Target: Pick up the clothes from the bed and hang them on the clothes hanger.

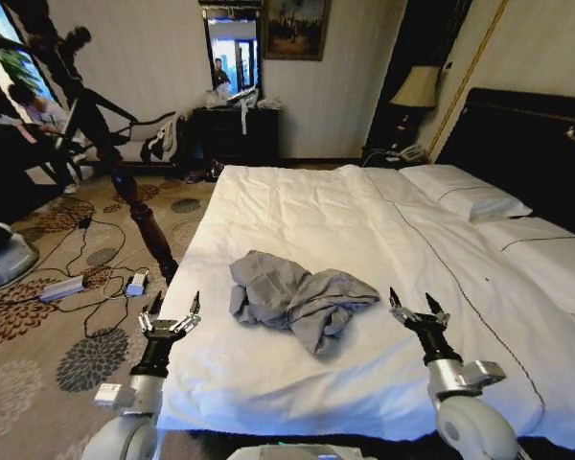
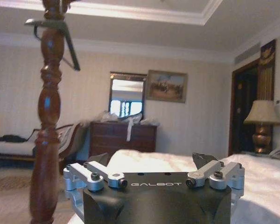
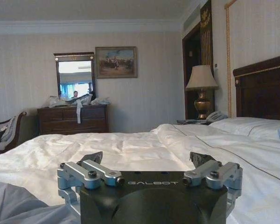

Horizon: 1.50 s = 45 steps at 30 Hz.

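The clothes (image 1: 297,297) are thin, soft, matt grey-blue cloth, crumpled near the bed's (image 1: 297,211) foot edge. The bed linen is smooth white cloth. Each claw has matt black fingers on dull grey metal links. The wooden post (image 2: 46,121) is glossy, turned, reddish-brown.

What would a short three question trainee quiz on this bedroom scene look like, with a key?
1. True or false: the grey-blue shirt hangs on the wooden clothes stand.
2. Which pincer is over the bed's white sheet: A left pincer, B right pincer, C both?
3. Fill in: both pincers are ____.

Key:
1. False; it lies crumpled on the sheet.
2. C; the left one hovers at the bed's edge, partly above the sheet too.
3. Open.
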{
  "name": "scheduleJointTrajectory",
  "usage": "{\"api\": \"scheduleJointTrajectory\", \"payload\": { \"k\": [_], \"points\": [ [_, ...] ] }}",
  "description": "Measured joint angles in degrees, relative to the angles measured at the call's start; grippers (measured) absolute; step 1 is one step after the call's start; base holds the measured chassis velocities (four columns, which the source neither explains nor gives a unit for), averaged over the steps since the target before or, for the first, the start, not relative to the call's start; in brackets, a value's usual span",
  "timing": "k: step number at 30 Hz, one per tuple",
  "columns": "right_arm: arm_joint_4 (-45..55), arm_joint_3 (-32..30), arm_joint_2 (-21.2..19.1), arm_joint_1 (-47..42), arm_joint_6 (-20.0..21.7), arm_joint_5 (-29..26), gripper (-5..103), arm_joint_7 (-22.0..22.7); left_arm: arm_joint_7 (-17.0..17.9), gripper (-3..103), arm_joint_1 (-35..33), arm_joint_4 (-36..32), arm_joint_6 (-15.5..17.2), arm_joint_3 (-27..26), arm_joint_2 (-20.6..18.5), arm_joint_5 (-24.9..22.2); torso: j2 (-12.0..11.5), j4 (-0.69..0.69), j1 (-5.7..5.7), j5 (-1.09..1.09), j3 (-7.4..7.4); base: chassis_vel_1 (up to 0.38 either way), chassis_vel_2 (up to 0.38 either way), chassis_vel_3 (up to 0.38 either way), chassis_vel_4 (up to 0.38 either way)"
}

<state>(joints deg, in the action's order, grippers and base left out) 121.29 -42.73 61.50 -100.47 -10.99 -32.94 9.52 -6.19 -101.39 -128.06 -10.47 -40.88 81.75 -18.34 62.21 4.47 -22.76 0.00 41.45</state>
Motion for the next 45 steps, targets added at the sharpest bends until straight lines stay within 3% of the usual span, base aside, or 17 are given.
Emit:
{"api": "scheduleJointTrajectory", "payload": {
  "k": [6,9,13,15,18,22,32,39,45],
  "points": [
    [-1.53,0.40,-0.20,0.86,-0.37,1.41,100,-0.49,0.62,100,0.59,1.69,-0.11,0.13,0.88,0.43,0.00,0.01,0.00,-0.02,0.00,0.000,0.000,0.000,0.000],
    [-4.96,1.33,-0.86,2.96,-1.31,4.37,100,-1.54,0.64,100,0.77,1.94,-0.11,0.24,1.22,0.49,0.00,0.00,0.00,0.00,0.00,0.000,0.000,0.000,0.000],
    [-14.41,3.98,-2.73,8.69,-3.95,12.57,100,-4.48,0.69,100,0.39,1.74,-0.09,0.08,1.52,0.54,0.00,-0.01,-0.01,0.00,0.00,0.000,0.000,0.000,0.000],
    [-16.03,4.66,-3.07,9.86,-4.29,13.18,100,-4.86,0.69,100,0.28,1.36,-0.09,-0.05,1.52,0.44,0.00,0.00,0.00,-0.01,0.00,0.000,0.000,0.000,0.000],
    [-16.46,6.65,-3.69,12.03,-4.39,9.26,100,-5.89,0.61,100,0.38,-0.94,0.00,-0.35,1.25,-1.44,0.00,-0.02,-0.01,-0.01,0.01,0.000,0.000,0.000,0.000],
    [-17.31,6.75,-4.37,12.68,-4.39,9.26,100,-6.33,0.51,100,0.51,-1.72,0.01,-0.20,1.42,-2.03,0.00,0.01,-0.01,-0.01,0.00,0.000,0.000,0.000,0.000],
    [-33.09,11.62,-6.48,19.79,-3.20,8.19,100,-8.87,0.38,100,-0.13,-1.20,-0.53,-0.23,2.20,-0.09,0.00,0.00,0.00,0.01,0.00,0.000,0.000,0.000,0.000],
    [-36.10,13.43,-6.35,22.84,-2.81,7.31,100,-8.57,0.57,100,-0.20,0.02,-0.96,-0.29,3.02,0.56,0.00,-0.01,-0.01,0.00,0.00,0.000,0.000,0.000,0.000],
    [-36.42,14.95,-6.31,24.59,-3.11,2.05,100,-9.45,0.69,100,-0.08,0.66,-1.39,-0.25,3.64,1.34,0.00,0.00,0.00,-0.01,0.00,0.000,0.000,0.000,0.000]
  ]
}}
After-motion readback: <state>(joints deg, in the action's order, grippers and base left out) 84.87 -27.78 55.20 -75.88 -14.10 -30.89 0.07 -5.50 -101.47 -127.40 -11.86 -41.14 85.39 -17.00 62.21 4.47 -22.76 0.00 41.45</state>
